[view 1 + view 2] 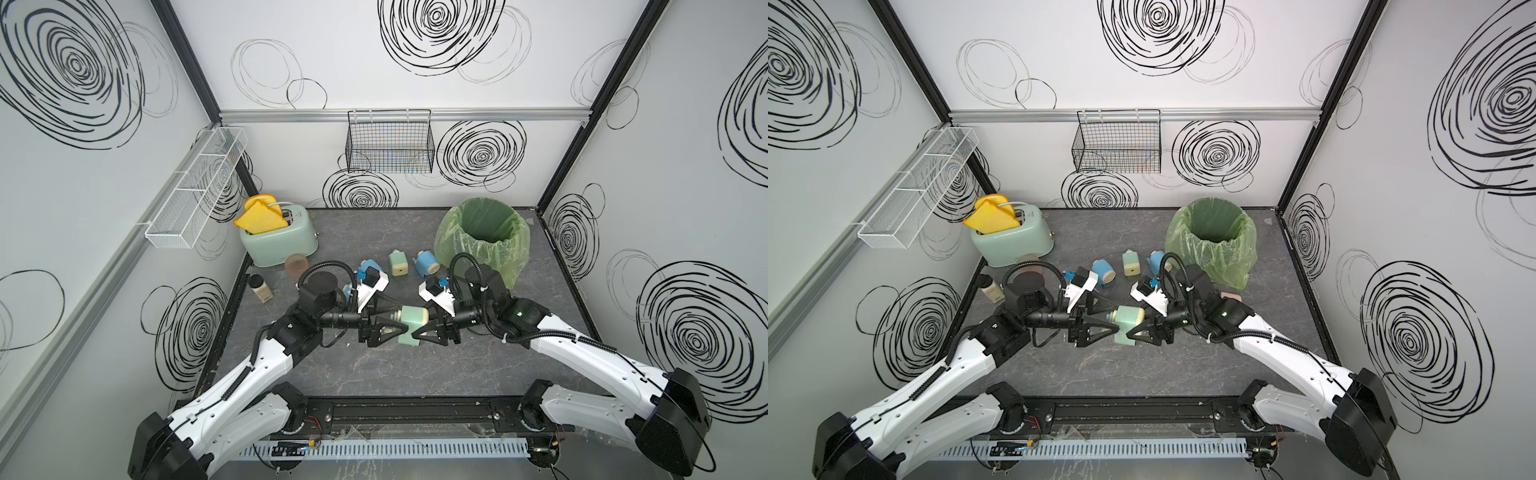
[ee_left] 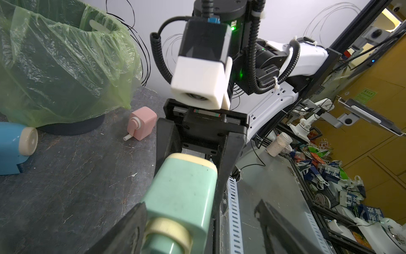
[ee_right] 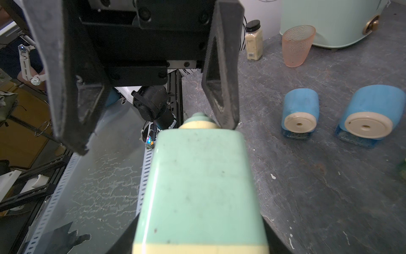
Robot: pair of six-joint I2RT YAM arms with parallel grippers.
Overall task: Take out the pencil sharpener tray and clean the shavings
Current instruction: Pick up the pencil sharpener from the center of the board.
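Mint-green plastic pencil sharpener (image 1: 413, 321) looks smooth, boxy, round-cornered.

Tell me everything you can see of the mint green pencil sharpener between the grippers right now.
The mint green pencil sharpener is a smudged, rounded plastic block, with a cream band at one end and a ribbed cream collar and green knob at the other. It lies level over the table. The right gripper clamps its body. The open left gripper straddles the collar end without gripping.
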